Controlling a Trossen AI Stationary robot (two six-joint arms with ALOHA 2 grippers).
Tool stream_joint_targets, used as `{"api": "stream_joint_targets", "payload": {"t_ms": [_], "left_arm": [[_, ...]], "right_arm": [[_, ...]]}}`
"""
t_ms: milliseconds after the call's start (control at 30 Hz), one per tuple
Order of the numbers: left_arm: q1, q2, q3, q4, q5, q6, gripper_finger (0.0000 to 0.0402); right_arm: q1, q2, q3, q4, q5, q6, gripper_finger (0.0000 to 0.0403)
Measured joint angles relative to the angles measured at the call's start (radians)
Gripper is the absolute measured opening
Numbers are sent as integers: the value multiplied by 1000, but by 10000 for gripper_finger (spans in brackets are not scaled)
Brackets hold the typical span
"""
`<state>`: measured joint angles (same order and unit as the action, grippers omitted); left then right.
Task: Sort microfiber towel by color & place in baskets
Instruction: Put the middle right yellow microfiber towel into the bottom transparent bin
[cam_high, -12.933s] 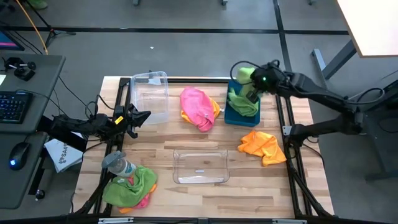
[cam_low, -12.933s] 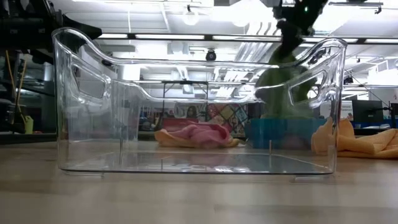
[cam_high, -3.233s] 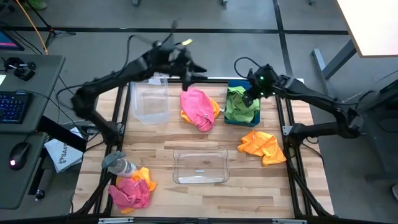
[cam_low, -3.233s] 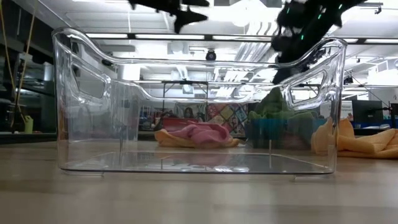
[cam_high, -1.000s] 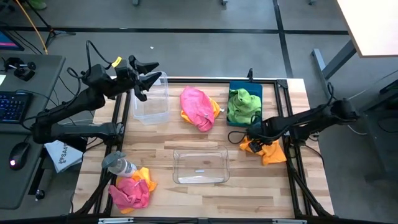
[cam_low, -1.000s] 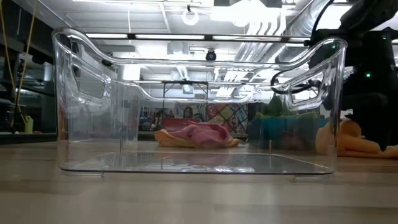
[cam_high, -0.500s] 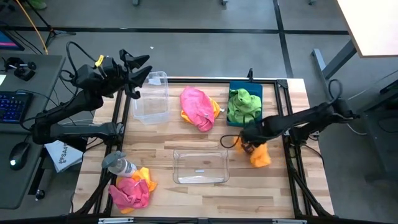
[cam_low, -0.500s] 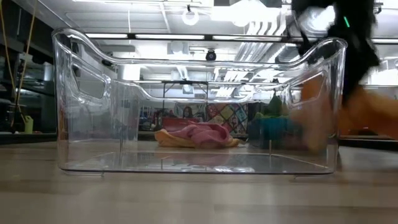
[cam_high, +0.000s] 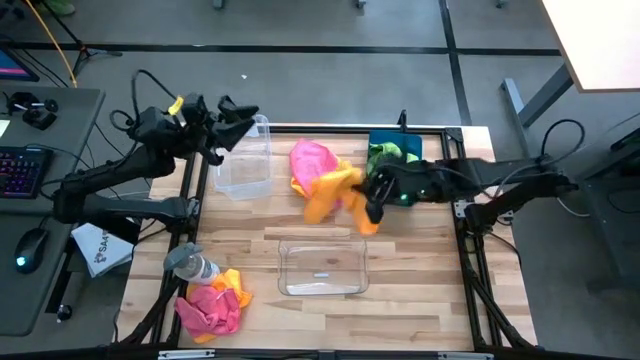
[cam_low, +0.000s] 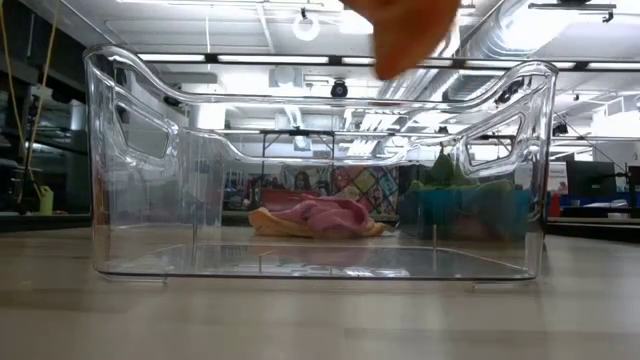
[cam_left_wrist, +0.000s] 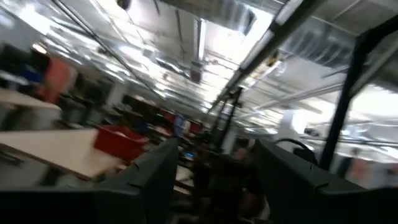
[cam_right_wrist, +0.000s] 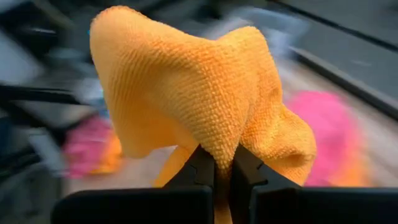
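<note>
My left pincer (cam_high: 238, 118) hangs with fingers spread at the far-left corner, over the rim of the far clear bin (cam_high: 243, 157), and is moving. At the near left, a pink-and-orange heap (cam_high: 212, 303) lies on the surface (cam_high: 400, 300). My right pincer (cam_high: 372, 205) is clamped on an orange towel (cam_high: 335, 192), carried in the air beside the pink towel (cam_high: 312, 160). The near clear bin (cam_high: 322, 266) lies at about 7 o'clock from that pincer, close by, its long side running left-right. Green towels fill the blue bin (cam_high: 392, 150) at 1 o'clock.

Grey floor (cam_high: 330, 25) — wooden table (cam_high: 420, 300), desk with keyboard (cam_high: 20, 172).
</note>
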<state>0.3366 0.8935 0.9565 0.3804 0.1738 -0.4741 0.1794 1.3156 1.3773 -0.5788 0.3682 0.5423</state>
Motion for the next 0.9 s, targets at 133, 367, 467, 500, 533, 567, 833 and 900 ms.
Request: {"api": "stream_joint_targets", "payload": {"t_ms": [133,367,467,500,533,567,833,900], "left_arm": [[-87,24,0,94,0,-45,200],[-277,49,0,219,-102,-74,200],[-357,59,0,218,-180,-40,200],[-383,65,0,218,-208,-19,200],[-407,71,0,217,-237,0,200],[-428,78,0,216,-264,18,200],[-519,121,0,210,-324,69,200],[-529,116,0,202,-317,87,200]], "right_arm": [[59,48,-134,304,-74,-33,2],[169,199,-364,689,-86,13,1],[187,248,-384,695,-83,53,2],[188,260,-386,687,-81,61,3],[188,271,-386,676,-81,63,6],[188,281,-380,665,-91,65,11],[188,301,-265,369,-114,51,120],[188,301,-217,270,-112,36,162]]}}
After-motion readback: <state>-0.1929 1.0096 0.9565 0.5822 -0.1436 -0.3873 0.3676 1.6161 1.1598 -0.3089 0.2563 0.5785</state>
